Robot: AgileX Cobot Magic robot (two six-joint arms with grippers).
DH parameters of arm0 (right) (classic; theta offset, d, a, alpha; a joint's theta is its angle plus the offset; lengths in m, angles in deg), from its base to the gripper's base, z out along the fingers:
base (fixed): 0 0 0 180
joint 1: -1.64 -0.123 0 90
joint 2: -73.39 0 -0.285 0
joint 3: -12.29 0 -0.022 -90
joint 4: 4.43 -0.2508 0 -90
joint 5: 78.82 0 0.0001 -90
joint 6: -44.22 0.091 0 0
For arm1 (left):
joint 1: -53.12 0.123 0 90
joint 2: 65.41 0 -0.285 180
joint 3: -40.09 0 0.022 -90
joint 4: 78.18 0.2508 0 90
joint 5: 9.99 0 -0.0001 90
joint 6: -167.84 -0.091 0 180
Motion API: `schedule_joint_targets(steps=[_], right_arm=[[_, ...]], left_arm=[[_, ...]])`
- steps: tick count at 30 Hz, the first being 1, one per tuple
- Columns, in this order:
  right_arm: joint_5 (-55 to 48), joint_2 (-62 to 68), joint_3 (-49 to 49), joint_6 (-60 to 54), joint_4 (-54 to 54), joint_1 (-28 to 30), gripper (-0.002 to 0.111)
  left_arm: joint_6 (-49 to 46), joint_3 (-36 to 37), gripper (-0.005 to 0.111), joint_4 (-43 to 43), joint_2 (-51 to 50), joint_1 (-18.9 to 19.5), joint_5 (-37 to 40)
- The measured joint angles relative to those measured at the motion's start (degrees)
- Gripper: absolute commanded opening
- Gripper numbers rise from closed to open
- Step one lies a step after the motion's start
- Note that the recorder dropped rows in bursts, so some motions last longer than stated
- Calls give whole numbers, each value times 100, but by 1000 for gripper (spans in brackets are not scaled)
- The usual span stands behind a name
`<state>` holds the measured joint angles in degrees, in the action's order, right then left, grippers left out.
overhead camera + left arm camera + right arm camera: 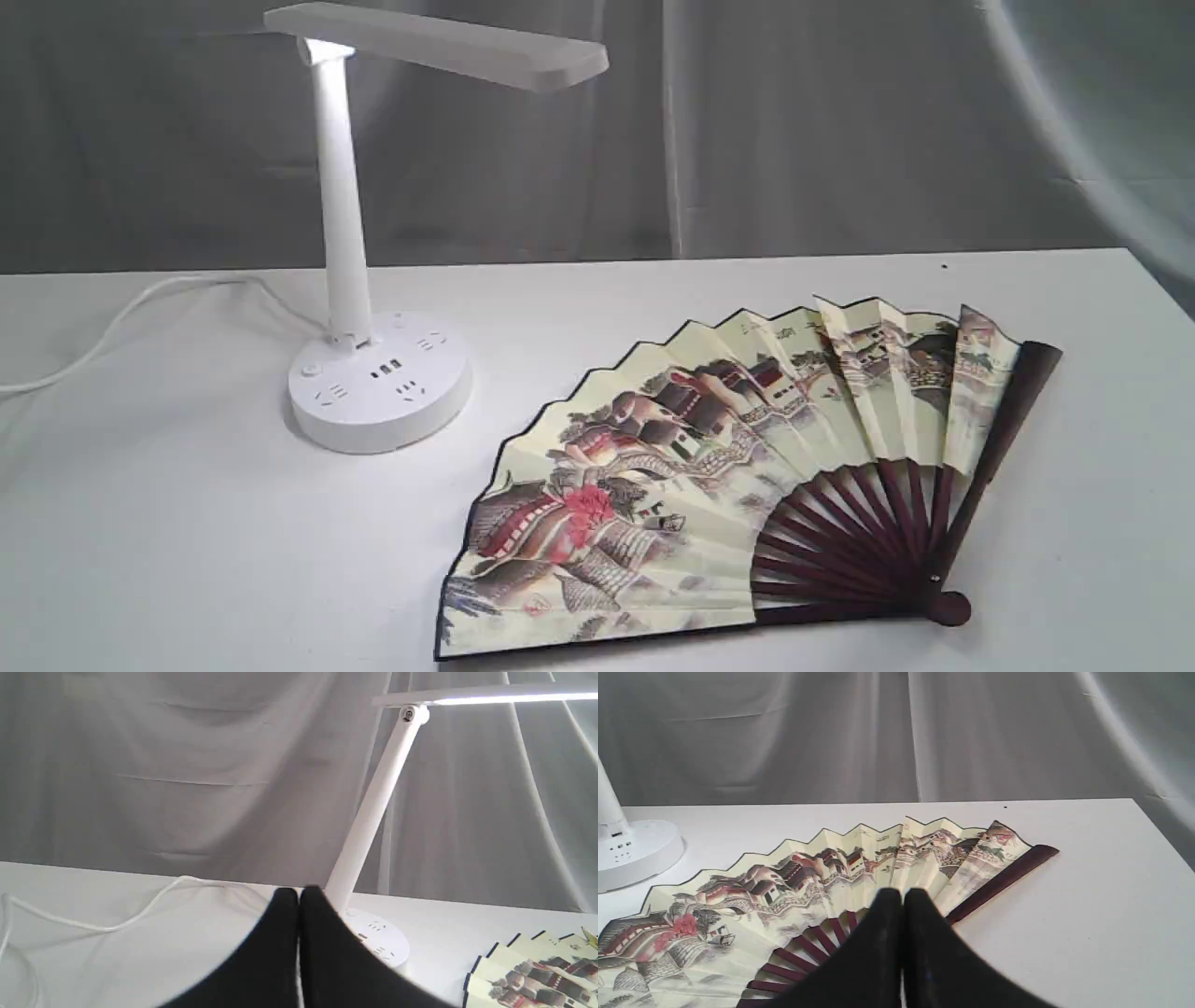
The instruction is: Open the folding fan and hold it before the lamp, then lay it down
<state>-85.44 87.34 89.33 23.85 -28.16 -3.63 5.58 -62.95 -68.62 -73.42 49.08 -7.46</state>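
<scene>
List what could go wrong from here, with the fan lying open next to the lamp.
1. The folding fan lies flat and spread. If the right gripper, now shut, takes the paper rather than the maroon guard, the pleats may crease.
2. Once raised, the fan could knock the overhanging head of the lamp.
3. The loose cord on the side of the left gripper could snag.

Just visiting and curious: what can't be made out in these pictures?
- Exterior view: neither arm shows; the cord of the lamp runs off the edge.
- Left wrist view: left fingers hide part of the lamp's base; the folding fan is mostly cut off.
- Right wrist view: right fingers cover the fan's pivot.
</scene>
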Motion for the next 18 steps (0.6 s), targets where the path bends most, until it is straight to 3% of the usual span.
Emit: schedule_joint_targets(steps=[5, 12, 18], right_arm=[[0, 0, 0, 0, 0, 0, 0], [0, 0, 0, 0, 0, 0, 0], [0, 0, 0, 0, 0, 0, 0]], left_arm=[[0, 0, 0, 22, 0, 0, -11], [0, 0, 0, 22, 0, 0, 667], [0, 0, 0, 22, 0, 0, 810]])
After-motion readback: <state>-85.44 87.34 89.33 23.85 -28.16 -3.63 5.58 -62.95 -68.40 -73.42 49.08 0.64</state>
